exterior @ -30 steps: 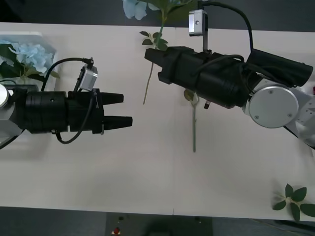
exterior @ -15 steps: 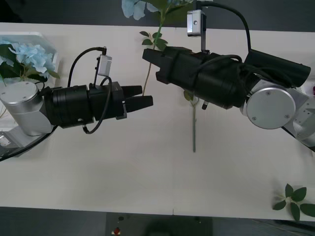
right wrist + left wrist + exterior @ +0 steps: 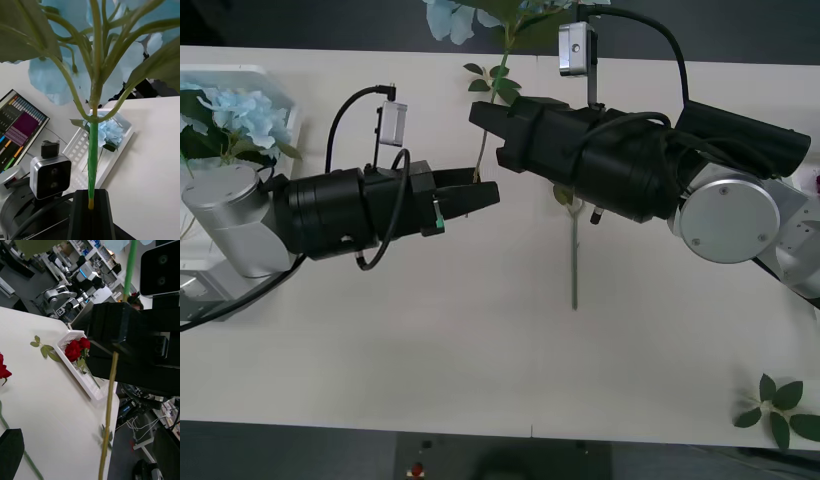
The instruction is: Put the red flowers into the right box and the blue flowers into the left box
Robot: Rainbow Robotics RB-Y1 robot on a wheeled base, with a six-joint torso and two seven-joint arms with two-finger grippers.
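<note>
A: What lies closest on the surface (image 3: 480,350)?

B: A leaf sprig (image 3: 780,408) at the near right corner. Farther in, a green stem (image 3: 574,260) lies flat under the right arm.

A: And the claws?

B: The left claw (image 3: 480,194) is open, its fingers either side of the blue flower (image 3: 498,100) stem. The right claw (image 3: 478,112) is clamped on that stem, bloom up.

A: The boxes?

B: The left box (image 3: 240,72) holds a blue bloom at the far left; the right box (image 3: 80,369) holds red flowers (image 3: 77,349).

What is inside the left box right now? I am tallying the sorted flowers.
The left box holds at least one blue flower with green leaves, also seen from the right wrist. The left arm covers the box's nearer part, so a full count is impossible.
</note>
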